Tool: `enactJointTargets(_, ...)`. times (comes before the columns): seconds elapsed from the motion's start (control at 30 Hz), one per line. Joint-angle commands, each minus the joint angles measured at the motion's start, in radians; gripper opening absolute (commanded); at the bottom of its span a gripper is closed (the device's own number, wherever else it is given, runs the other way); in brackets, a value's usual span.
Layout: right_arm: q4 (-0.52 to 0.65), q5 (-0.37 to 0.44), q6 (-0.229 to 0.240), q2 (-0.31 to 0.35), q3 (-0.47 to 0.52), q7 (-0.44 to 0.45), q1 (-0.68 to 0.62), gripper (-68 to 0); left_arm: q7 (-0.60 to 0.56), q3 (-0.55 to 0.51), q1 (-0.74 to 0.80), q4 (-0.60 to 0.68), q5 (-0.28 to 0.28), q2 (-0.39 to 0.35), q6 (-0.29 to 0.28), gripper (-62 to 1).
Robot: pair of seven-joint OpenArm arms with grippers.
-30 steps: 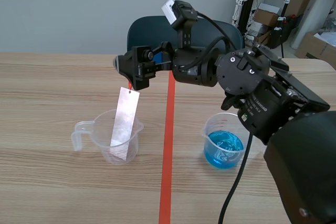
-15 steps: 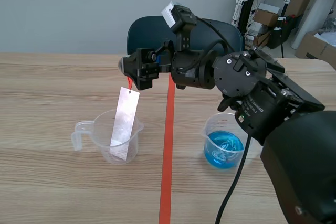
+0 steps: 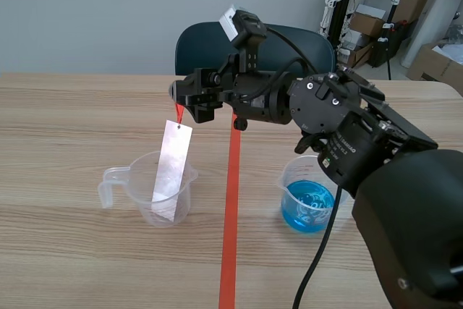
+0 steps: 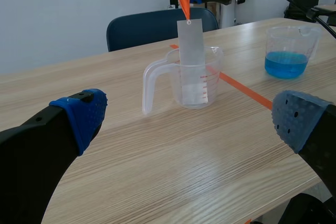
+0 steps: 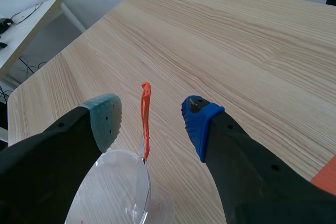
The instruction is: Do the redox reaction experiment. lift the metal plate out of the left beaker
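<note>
Metal plate in left beaker; blue liquid in right beaker.

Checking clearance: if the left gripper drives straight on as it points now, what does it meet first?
Probably the clear beaker, dead ahead of the open left gripper, with the metal plate standing in it. Depth is unclear; the table could come first.

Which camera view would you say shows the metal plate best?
The left wrist view: the plate stands face-on in the beaker, its orange tab on top. The scene view shows it farther off, leaning; the right wrist view shows only its top edge, from above.
</note>
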Motion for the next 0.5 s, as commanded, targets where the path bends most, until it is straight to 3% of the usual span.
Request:
enactJointTargets(0.0,0.015,0.011,0.005,-0.003,0.0,0.018,0.028,-43.7,-0.046,-0.003,0.006,0.007,-0.003,-0.011,-0.002,1.4)
enactJointTargets(0.1,0.015,0.011,0.009,-0.003,0.0,0.023,0.028,-48.6,-0.046,-0.003,0.006,0.007,-0.003,-0.011,-0.002,1.4)
enactJointTargets(0.23,0.015,0.008,0.015,-0.003,0.0,0.023,0.028,-62.6,-0.046,-0.003,0.006,0.007,-0.003,-0.011,-0.002,1.4)
enactJointTargets(0.3,0.015,-0.001,0.04,-0.003,0.0,0.023,0.028,-67.4,-0.046,-0.003,0.006,0.007,-0.003,-0.011,-0.002,1.4)
enactJointTargets(0.47,0.015,-0.053,0.061,-0.003,0.0,0.035,0.028,-67.3,-0.046,-0.003,0.006,0.007,-0.003,-0.011,-0.002,1.4)
